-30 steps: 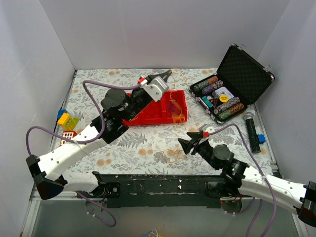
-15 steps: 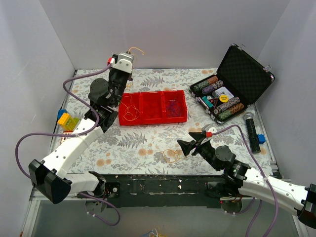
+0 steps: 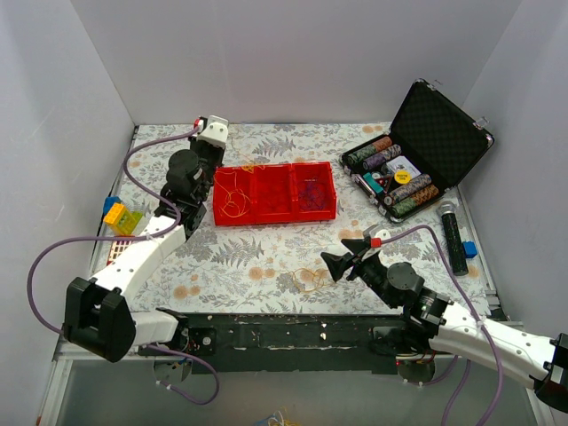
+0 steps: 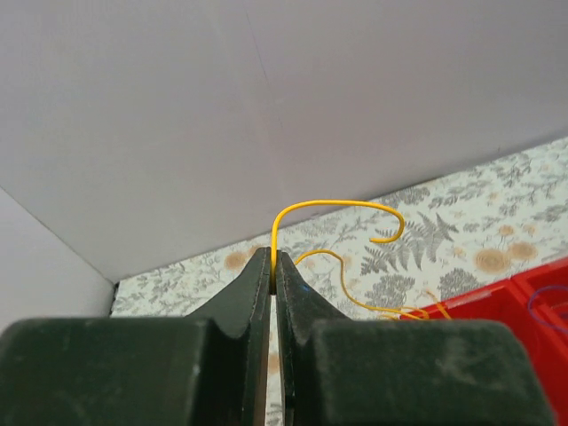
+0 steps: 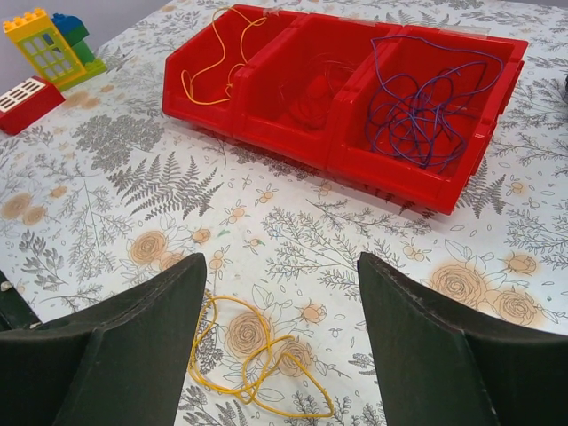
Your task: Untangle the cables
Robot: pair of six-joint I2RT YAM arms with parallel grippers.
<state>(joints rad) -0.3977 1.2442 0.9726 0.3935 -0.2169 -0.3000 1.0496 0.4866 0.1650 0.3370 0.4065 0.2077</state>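
Note:
My left gripper (image 4: 273, 258) is shut on a thin yellow cable (image 4: 342, 206) near the back wall. That cable curls above the tips and trails down toward the red bin (image 3: 275, 216). More yellow cable (image 3: 232, 197) lies in the bin's left compartment. A red cable (image 5: 311, 93) is in the middle compartment and a purple cable (image 5: 426, 106) is in the right one. A loose yellow cable tangle (image 5: 257, 364) lies on the table, also seen from above as a small yellow tangle (image 3: 311, 280). My right gripper (image 5: 282, 266) hovers just behind it, open and empty.
An open black case of poker chips (image 3: 417, 151) stands at the back right. A black microphone (image 3: 453, 235) and a blue block (image 3: 469, 249) lie near the right wall. Toy bricks (image 3: 120, 217) sit at the left edge. White walls enclose the table.
My left arm swung from over the bin to the back-left corner, carrying the yellow cable, part of which now lies in the left compartment. The right gripper opened wider and stayed put.

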